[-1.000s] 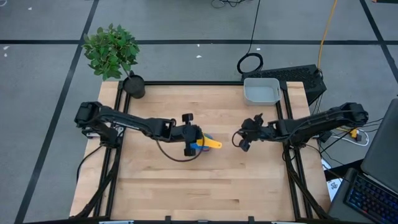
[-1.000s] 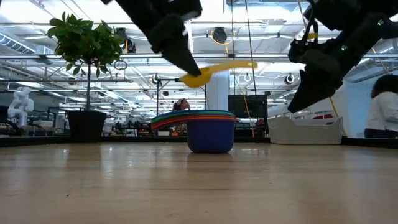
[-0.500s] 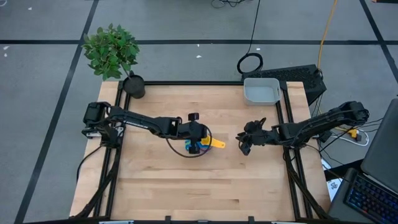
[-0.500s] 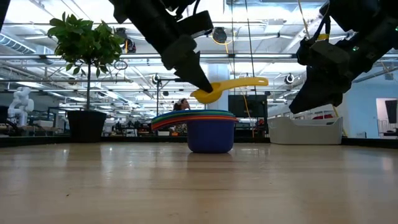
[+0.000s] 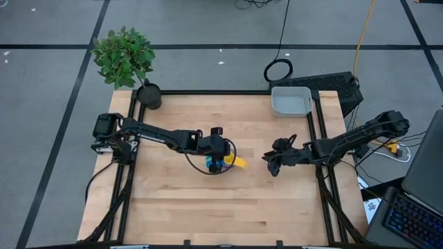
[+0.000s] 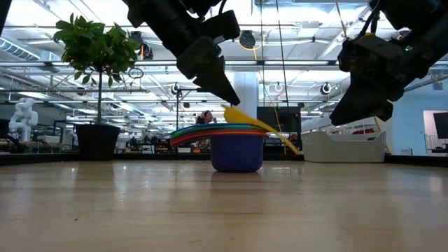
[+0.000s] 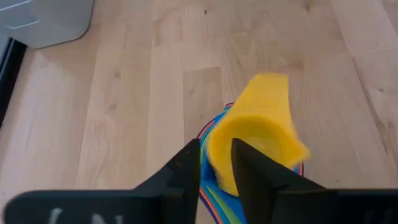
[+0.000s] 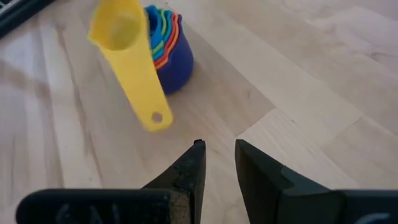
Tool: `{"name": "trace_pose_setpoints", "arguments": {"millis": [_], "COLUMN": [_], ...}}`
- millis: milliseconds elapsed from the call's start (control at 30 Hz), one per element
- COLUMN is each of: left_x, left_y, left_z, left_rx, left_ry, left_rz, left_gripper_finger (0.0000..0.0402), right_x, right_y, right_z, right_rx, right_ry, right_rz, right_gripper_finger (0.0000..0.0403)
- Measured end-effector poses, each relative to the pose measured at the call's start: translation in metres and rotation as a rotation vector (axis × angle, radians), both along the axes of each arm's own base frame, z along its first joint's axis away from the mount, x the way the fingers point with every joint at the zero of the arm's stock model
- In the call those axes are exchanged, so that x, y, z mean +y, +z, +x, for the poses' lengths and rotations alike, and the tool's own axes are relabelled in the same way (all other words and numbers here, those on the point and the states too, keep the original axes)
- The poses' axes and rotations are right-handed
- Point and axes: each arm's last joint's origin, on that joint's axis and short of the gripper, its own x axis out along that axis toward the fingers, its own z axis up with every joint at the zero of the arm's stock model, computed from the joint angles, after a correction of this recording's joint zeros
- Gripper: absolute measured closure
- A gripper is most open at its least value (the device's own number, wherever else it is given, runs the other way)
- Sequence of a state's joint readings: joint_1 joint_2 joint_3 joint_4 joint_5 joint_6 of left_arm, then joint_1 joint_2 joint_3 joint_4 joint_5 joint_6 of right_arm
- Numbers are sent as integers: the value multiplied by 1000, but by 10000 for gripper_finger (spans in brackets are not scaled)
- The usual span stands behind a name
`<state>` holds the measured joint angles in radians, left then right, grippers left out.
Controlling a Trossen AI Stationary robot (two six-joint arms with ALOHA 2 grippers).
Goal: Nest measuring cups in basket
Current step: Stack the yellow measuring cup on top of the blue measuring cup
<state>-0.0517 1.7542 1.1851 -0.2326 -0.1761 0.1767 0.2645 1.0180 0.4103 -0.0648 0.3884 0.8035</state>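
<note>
Small yellow plastic scoop cup [image 6: 255, 124] tilts on the nested stack [image 6: 236, 145], left gripper [image 7: 216, 163] jaws parted narrowly around it, right gripper [image 8: 217, 163] narrow and empty (basket well apart); it may tip off the stack.

Nested cups [image 5: 217, 163] mid-table, basket [image 5: 291, 102] at far right corner, plant pot [image 5: 149, 95] far left corner.

Two dark jointed arms, each with looping black cable and a black two-fingered claw
</note>
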Motion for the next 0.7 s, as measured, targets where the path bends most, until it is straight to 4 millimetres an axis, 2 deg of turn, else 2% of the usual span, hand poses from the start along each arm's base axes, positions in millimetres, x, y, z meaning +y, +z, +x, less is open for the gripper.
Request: {"name": "trace_pose_setpoints", "arguments": {"millis": [200,400,567,700], "left_x": [0,0,-5,-16], "left_y": [0,0,2,3], "left_z": [0,0,-1,-4], "left_rx": [0,-1,-12,3], "left_ry": [7,35,43,-13], "left_rz": [4,-16,-34,-65], "left_gripper_finger": [275,266,266,266], "right_x": [1,1,-3,-7], "right_y": [5,7,-3,-10], "right_z": [4,6,-3,-11], "right_rx": [-59,-80,50,153], "right_ry": [12,36,7,-52], "right_rz": [0,-25,-69,-87], "right_gripper_finger": [323,323,323,323]}}
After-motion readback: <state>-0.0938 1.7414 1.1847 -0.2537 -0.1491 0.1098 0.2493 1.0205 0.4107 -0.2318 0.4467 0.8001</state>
